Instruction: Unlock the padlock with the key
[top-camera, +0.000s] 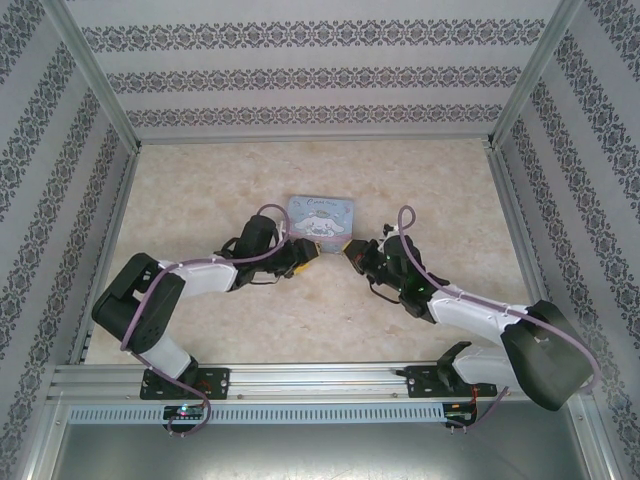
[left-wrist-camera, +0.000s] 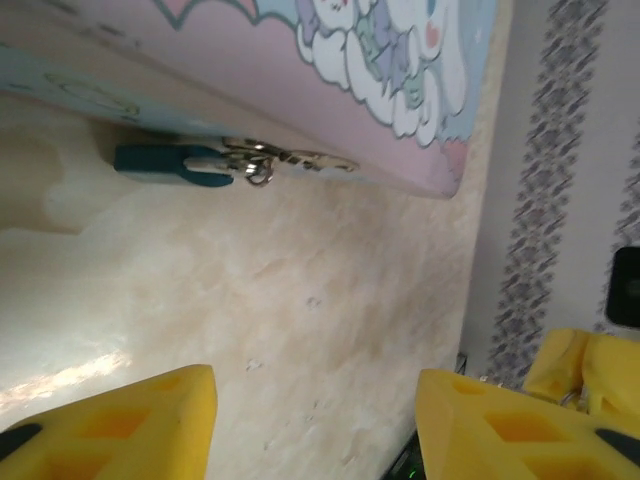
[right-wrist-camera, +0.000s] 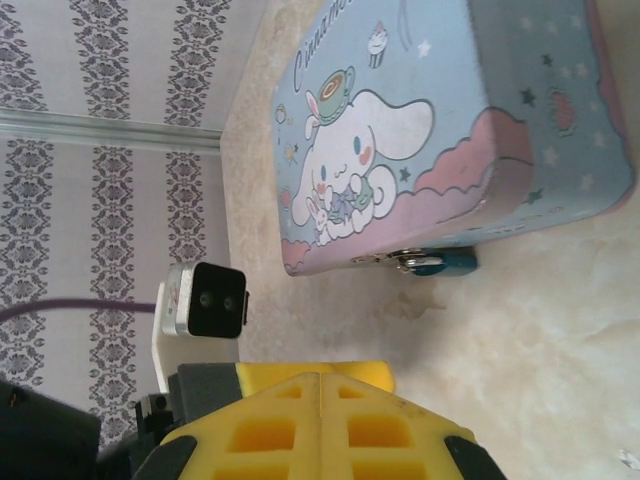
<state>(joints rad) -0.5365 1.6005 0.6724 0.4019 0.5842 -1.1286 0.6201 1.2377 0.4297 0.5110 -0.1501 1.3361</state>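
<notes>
— From above, where were they?
— The left end effector (top-camera: 304, 252) and the right end effector (top-camera: 352, 252) faced each other over the tabletop (top-camera: 200, 190). The cartoon tin (top-camera: 323, 215) lay just beyond both tips.
— And the left wrist camera?
— Its yellow fingers (left-wrist-camera: 130, 420) were spread, with nothing between them. The padlock (left-wrist-camera: 165, 163) lay well ahead, toward the left finger's side, tucked against the tin's edge with its shackle end at the metal latch (left-wrist-camera: 300, 157).
— The right wrist?
— Fingers (right-wrist-camera: 290, 400) pressed together on something thin. The padlock (right-wrist-camera: 452, 263) sat ahead and to the right, touching the tin's near edge.
</notes>
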